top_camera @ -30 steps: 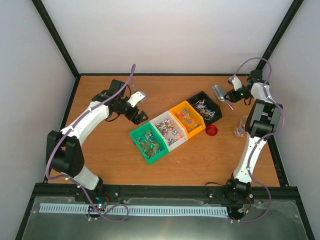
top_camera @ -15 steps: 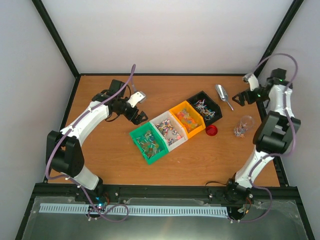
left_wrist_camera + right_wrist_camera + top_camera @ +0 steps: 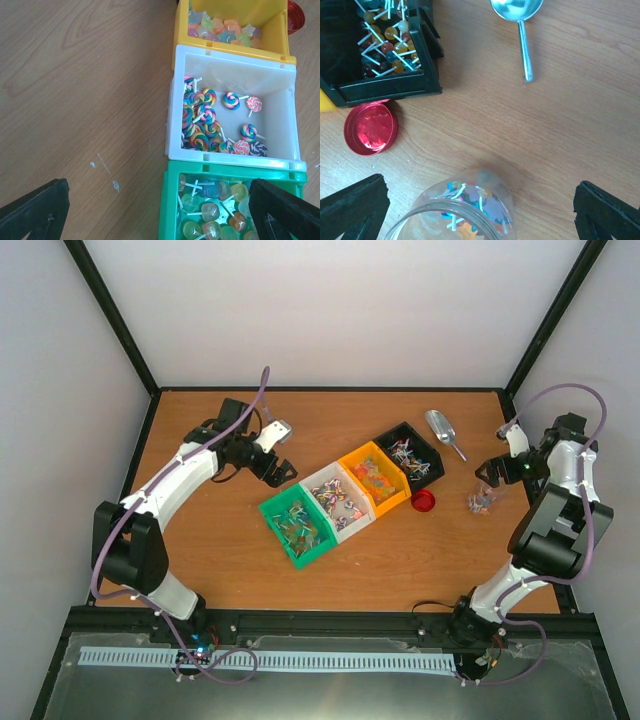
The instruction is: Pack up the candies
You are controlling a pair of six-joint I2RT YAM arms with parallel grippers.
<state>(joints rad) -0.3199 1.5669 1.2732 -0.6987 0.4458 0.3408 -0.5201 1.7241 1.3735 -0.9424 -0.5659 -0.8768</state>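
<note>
Over the bin row, left end effector (image 3: 277, 471) is hovering with jaws fully spread, gripping and touching nothing. Right end effector (image 3: 492, 471) is sitting just as wide and empty above a clear round jar (image 3: 465, 215). The jar mouth is showing between its black fingers (image 3: 350, 207); can't tell contact. Candies (image 3: 202, 122) are lying in four rectangular plastic bins:
- swirl lollipops in the white bin (image 3: 235, 75)
- star shapes in the yellow bin (image 3: 280, 42)
- translucent stick sweets in the green bin (image 3: 170, 200) and the black bin (image 3: 385, 86)

A few coloured ones are sitting inside the jar. Shiny metal scoop (image 3: 518, 11) is resting on the wood-grain surface (image 3: 75, 100), and a glossy red round lid (image 3: 371, 128) is lying just beside the black bin.
</note>
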